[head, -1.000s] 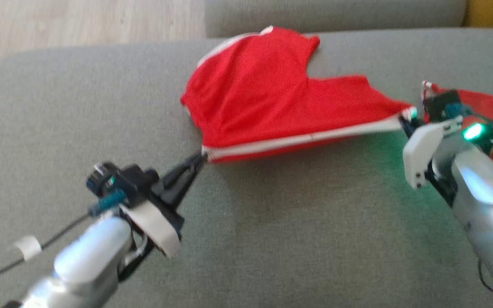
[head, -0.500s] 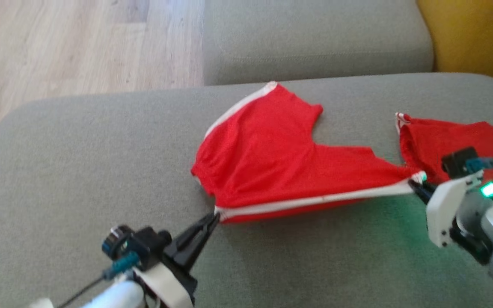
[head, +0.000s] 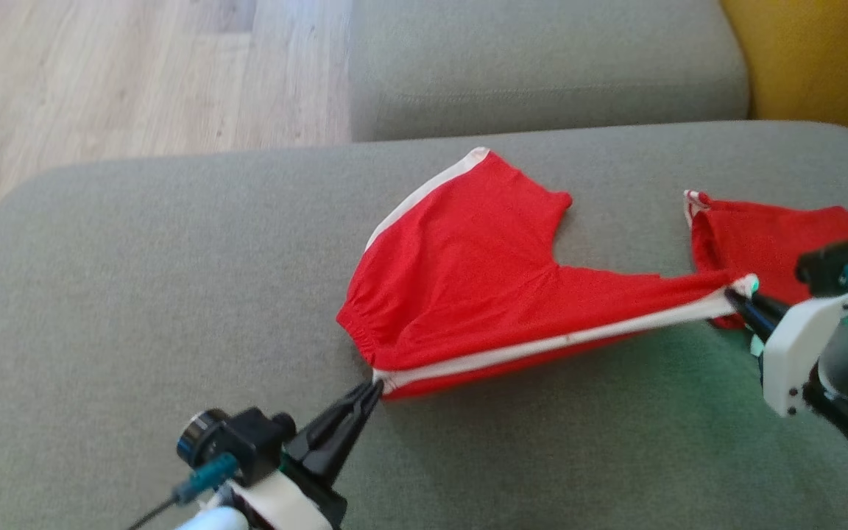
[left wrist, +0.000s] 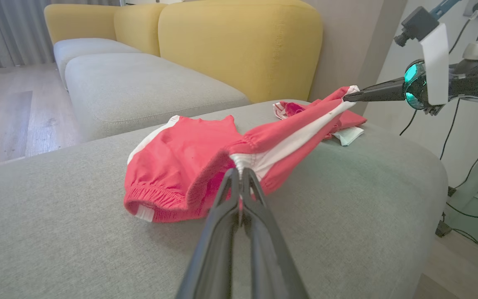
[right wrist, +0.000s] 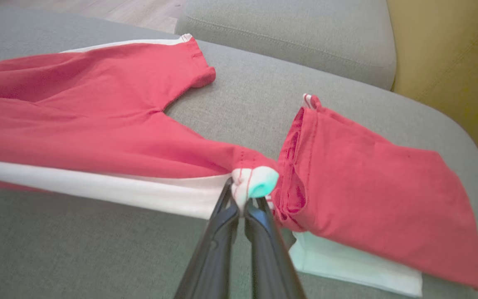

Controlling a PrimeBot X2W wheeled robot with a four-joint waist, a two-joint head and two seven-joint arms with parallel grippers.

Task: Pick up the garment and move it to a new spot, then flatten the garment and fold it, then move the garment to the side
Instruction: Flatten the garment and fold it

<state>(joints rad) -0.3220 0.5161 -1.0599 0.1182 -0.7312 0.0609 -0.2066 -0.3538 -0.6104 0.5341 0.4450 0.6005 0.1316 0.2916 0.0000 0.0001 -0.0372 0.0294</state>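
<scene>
The garment [head: 468, 287] is a pair of red shorts with a white side stripe, stretched between both grippers above the grey sofa cushion [head: 137, 294]. My left gripper [head: 374, 383] is shut on the waistband corner at the near left, seen pinched in the left wrist view [left wrist: 239, 166]. My right gripper [head: 735, 294] is shut on the leg-hem corner at the right, seen in the right wrist view [right wrist: 243, 195]. The near striped edge [right wrist: 98, 187] is pulled taut and lifted. The far leg of the garment [left wrist: 181, 158] still rests on the cushion.
A second red folded cloth [head: 777, 235] lies on a white piece [right wrist: 347, 261] at the cushion's right end, just behind my right gripper. Another grey cushion [head: 542, 66] sits beyond, a yellow backrest [head: 821, 59] at the right, wooden floor [head: 137, 73] at the left.
The head camera tilted, so the whole picture dropped. The stretched shorts have shifted a little to the right, and the right end of the stripe now sits higher than the left.
</scene>
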